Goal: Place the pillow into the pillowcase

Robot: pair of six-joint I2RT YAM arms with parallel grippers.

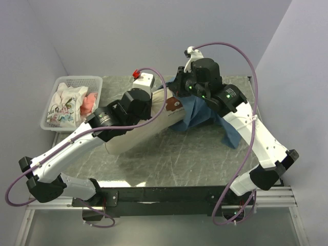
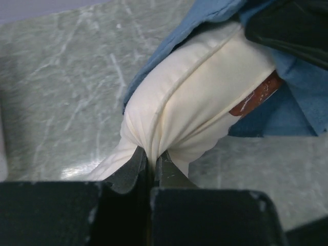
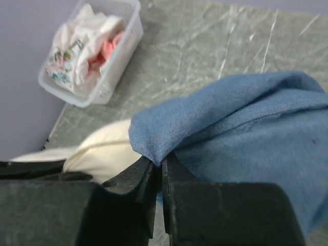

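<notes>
Closest to the left wrist camera, my left jaws are pressing fully together on a gathered pinch of the pillow, taking its cream cover where a stitched seam is running down to the tips. At the right wrist camera, my right jaws are standing nearly together, and a folded edge of the pillowcase is sitting between their tips, so I am judging that they are holding it, though only lightly. The pillow is hanging in the air above the middle of the counter, and its far end, the one with a small brown label, is entering the blue mouth, while most of its body is lying outside. I am expecting the pillow to be light and very soft, folding rather than sliding when pushed, so a hold on the plump end near the opening is looking better than a thin pinch of cover. The pillowcase is thin and limp and probably slippery, so its open hem is the place to take. A basket with printed cloth is standing well apart at the far left corner.
</notes>
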